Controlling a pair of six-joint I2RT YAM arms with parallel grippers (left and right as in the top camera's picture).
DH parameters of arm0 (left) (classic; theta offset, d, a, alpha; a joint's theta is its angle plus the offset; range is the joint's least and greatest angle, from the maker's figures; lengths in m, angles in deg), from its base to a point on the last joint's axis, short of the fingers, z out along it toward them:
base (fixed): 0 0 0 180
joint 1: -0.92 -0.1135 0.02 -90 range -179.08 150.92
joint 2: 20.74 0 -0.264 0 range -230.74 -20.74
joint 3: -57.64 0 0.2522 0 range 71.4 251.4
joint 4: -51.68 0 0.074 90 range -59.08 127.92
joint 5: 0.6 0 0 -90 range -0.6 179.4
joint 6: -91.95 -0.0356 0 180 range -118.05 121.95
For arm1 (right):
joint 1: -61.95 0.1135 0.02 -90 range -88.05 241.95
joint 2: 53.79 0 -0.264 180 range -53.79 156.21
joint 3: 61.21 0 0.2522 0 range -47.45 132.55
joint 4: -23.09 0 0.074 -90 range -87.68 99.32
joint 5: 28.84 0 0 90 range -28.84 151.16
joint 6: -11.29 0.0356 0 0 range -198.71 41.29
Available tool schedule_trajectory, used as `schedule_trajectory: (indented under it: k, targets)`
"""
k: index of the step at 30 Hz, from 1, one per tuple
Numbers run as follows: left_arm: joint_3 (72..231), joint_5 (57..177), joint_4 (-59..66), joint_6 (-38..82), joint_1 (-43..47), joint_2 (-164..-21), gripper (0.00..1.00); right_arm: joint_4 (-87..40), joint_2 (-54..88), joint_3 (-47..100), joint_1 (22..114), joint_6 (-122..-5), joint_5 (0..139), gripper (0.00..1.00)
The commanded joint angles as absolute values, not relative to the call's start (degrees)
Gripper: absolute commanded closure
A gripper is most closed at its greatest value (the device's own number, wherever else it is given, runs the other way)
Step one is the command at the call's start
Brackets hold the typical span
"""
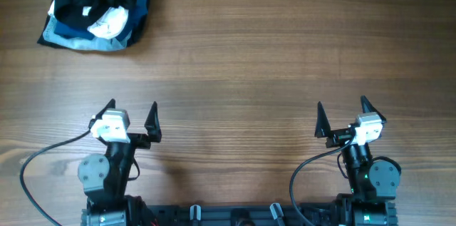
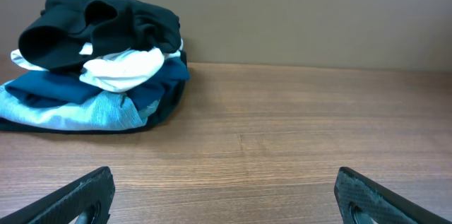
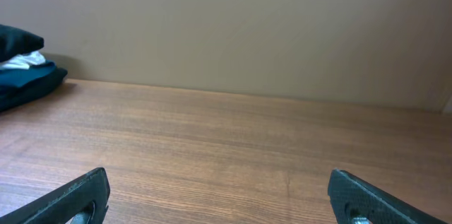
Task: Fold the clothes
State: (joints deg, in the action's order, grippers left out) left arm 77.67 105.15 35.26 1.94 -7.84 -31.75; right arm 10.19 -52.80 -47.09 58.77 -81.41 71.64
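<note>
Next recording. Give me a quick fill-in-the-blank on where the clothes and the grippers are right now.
1. Seen from overhead, the pile of clothes sits in the far ____ corner of the table.
2. The left gripper and the right gripper both have their jaws ____.
3. The top garment is ____ in colour.

Missing words: left; open; black.

Black clothes (image 2: 134,22) heaped far left, hand (image 2: 224,179) splayed

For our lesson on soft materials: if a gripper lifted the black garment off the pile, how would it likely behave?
The black garment lies crumpled in loose folds, so it would probably droop rather than hold shape. It overlaps the white garment, which might drag along.
</note>
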Motion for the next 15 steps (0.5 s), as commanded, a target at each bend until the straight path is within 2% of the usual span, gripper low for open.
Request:
schedule_trajectory:
  k: [1, 8, 15]
  targets:
    - [74.8, 104.5, 35.6, 2.9, -8.3, -28.1, 0.00, 10.3, -53.3, -47.2, 58.9, -81.4, 72.4, 0.00]
    - [71.7, 98.6, 34.3, 5.4, -8.3, -21.0, 0.00, 10.3, -53.3, -47.2, 58.9, -81.3, 72.4, 0.00]
    - [71.7, 97.9, 34.3, 5.4, -8.3, -20.9, 0.00, 10.3, -53.3, -47.2, 58.9, -81.4, 72.4, 0.00]
